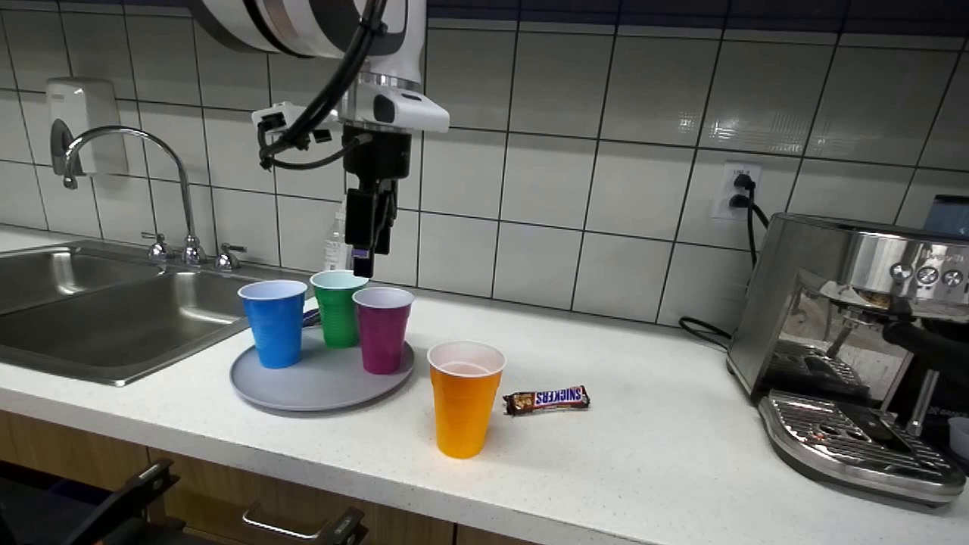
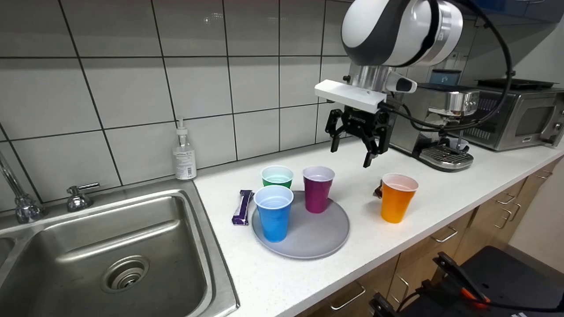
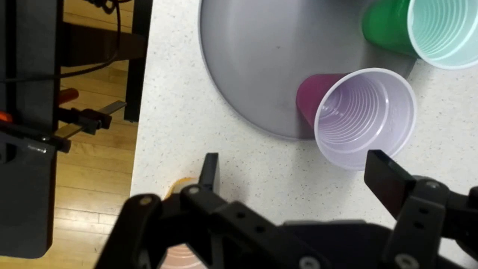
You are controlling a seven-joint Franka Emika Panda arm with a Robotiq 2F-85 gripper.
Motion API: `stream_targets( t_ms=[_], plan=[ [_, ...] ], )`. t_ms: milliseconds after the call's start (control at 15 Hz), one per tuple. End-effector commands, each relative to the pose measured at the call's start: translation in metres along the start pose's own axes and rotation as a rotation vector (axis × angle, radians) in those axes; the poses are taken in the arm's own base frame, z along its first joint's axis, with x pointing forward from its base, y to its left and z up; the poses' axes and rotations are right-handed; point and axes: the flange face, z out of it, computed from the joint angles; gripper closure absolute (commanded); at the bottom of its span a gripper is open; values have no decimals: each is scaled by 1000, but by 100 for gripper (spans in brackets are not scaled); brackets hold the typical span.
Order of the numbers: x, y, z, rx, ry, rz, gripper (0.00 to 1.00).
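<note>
Hovering with black two-fingered gripper [image 2: 350, 158] spread wide, empty, leaving tapered purple plastic cup [image 3: 360, 117] below to one side, apparently positioning, needing alignment before lowering

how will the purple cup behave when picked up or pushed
The purple cup is probably light: it looks empty. Its wall looks thin and may flex if squeezed. Pushed high up, it could tip: the base is narrower than the mouth.

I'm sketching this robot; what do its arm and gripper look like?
The rounded white arm has dark grey panels, a silver metal collar and thick black cables. The black gripper has two slim fingers on jointed linkages; above it sits a flat white bar.
</note>
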Motion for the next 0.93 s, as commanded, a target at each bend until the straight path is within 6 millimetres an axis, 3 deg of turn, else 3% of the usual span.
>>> stream_targets(
  t_ms=[0,333,400,867],
  plan=[
    [10,21,-15,-28,2,-127,0],
    [25,41,-20,-49,-12,-276,0],
    [22,26,-12,-39,-13,-223,0],
    [26,33,-13,-44,-16,-252,0]
  ],
)
